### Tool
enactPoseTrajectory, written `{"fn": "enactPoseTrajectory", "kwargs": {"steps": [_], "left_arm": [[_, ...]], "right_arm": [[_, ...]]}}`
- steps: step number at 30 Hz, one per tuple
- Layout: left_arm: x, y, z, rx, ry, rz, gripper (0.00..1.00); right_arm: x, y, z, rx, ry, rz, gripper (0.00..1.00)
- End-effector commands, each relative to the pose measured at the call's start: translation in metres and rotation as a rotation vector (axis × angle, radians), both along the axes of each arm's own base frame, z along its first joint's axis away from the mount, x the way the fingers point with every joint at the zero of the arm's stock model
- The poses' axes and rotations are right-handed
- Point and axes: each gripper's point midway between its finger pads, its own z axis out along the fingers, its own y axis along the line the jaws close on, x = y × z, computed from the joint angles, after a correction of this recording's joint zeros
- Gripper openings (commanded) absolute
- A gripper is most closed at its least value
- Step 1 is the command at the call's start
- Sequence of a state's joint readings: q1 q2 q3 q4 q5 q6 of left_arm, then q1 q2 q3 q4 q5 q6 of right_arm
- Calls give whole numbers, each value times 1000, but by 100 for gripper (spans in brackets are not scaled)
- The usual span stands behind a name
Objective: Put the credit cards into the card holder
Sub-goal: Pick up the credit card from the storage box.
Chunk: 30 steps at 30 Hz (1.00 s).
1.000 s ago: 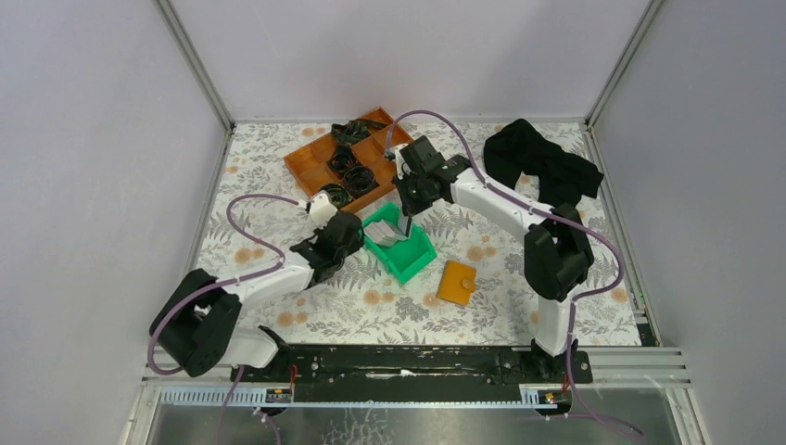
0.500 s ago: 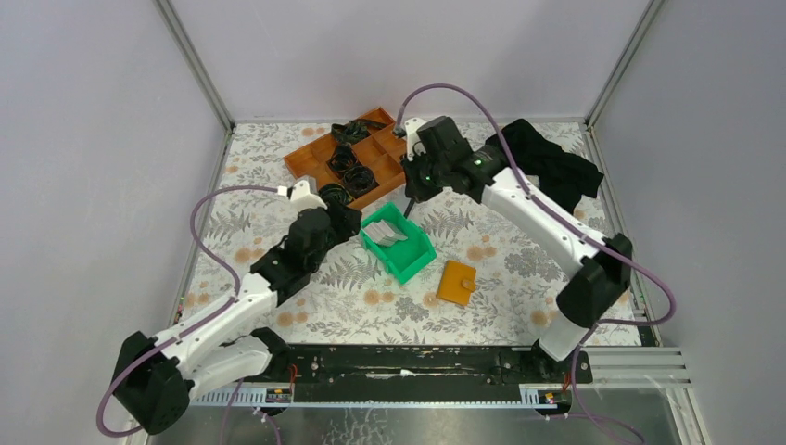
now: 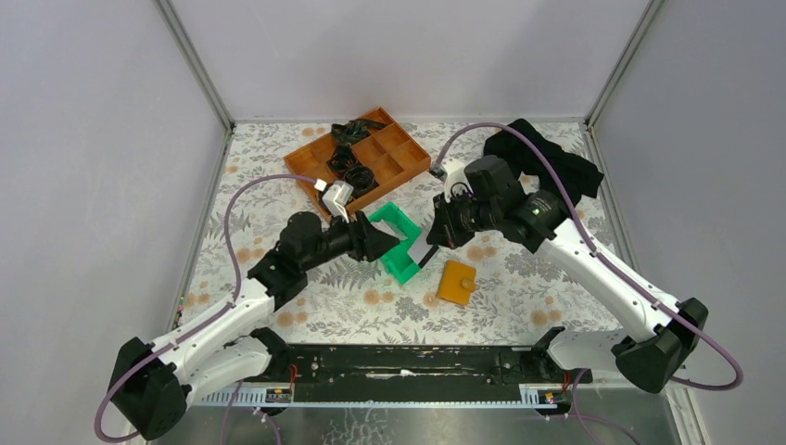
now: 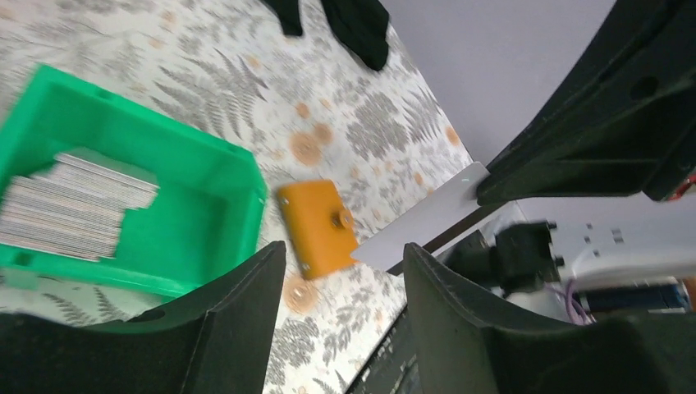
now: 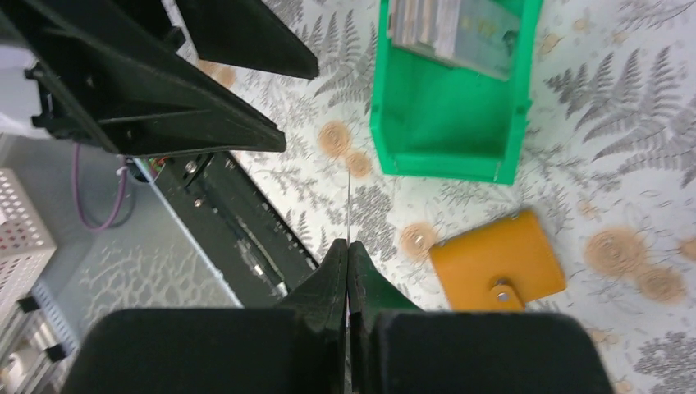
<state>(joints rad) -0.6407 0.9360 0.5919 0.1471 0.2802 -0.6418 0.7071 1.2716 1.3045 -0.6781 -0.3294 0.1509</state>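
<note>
No text, brand, number or sign can be read in any view. The credit cards [image 4: 74,205] stacked in the green bin [image 4: 222,246] carry faint printing, too blurred to make out. The lifted credit card [image 4: 423,220] turns a pale face with a black stripe. Small stickers [image 3: 278,396] on the near rail are too small to read.
</note>
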Motion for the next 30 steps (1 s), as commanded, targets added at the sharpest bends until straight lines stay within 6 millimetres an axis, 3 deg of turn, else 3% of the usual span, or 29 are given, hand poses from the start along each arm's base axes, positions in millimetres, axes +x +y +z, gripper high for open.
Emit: {"fn": "enactPoseTrajectory", "kwargs": {"steps": [1, 13, 26, 30], "left_arm": [[-33, -22, 13, -83, -32, -234, 62], [-58, -37, 2, -64, 15, -459, 60], [-71, -46, -1, -101, 19, -588, 58], [-72, -47, -4, -103, 28, -611, 52]], "right_arm": [[-30, 3, 14, 93, 58, 61, 0], [-50, 10, 1, 155, 148, 115, 0], [-46, 20, -14, 168, 219, 153, 0], [-43, 20, -15, 195, 241, 159, 0]]}}
